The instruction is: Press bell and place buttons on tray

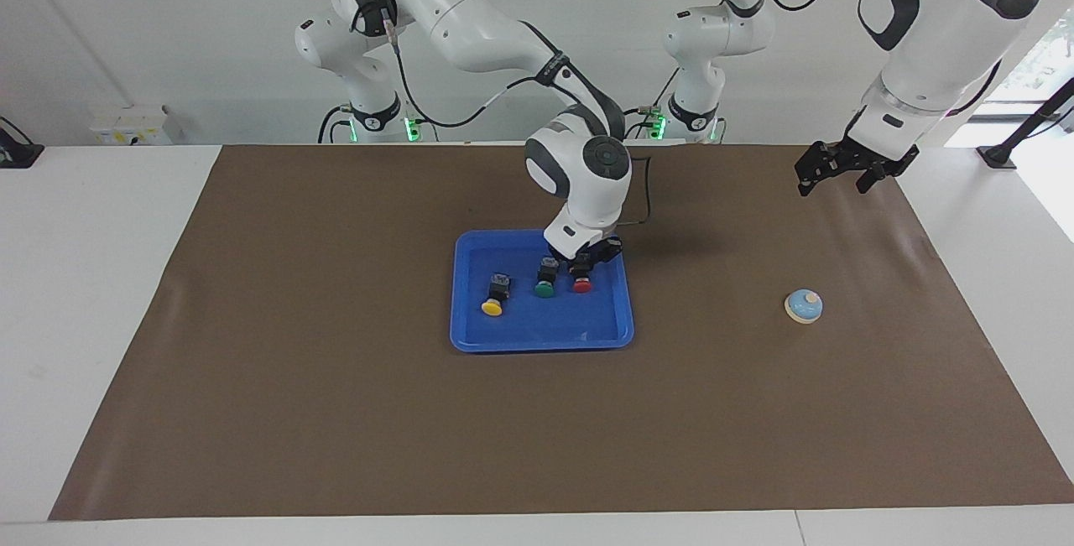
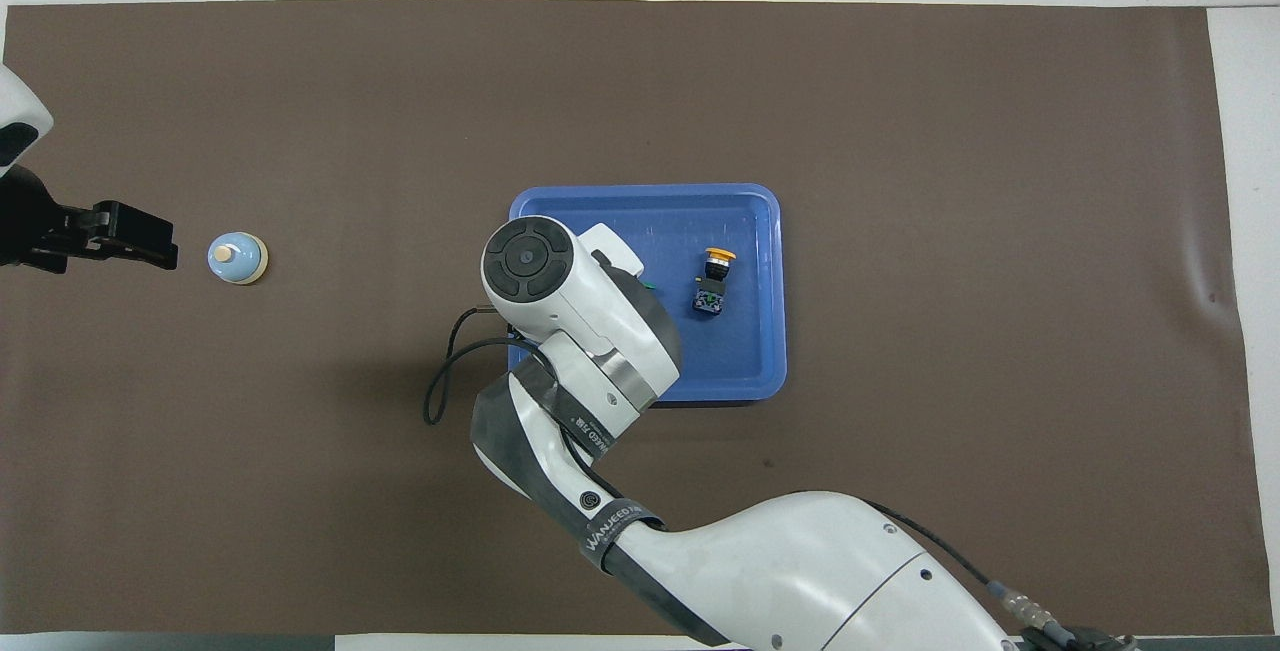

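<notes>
Yellow button [image 1: 493,306] and green button [image 1: 544,288] lie in the blue tray [image 1: 539,341], right end effector [image 1: 581,267] pinching the red button [image 1: 582,285] down beside them, release left; left end effector [image 1: 843,179] spread, waiting over the tabletop [image 1: 336,412], bell [image 1: 804,306] at 9 o'clock from tray.

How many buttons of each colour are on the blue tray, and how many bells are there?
Red button: 1
Green button: 1
Yellow button: 1
Bell: 1, on the brown mat, not on the tray
Total: 4 things, 3 buttons and 1 bell
</notes>
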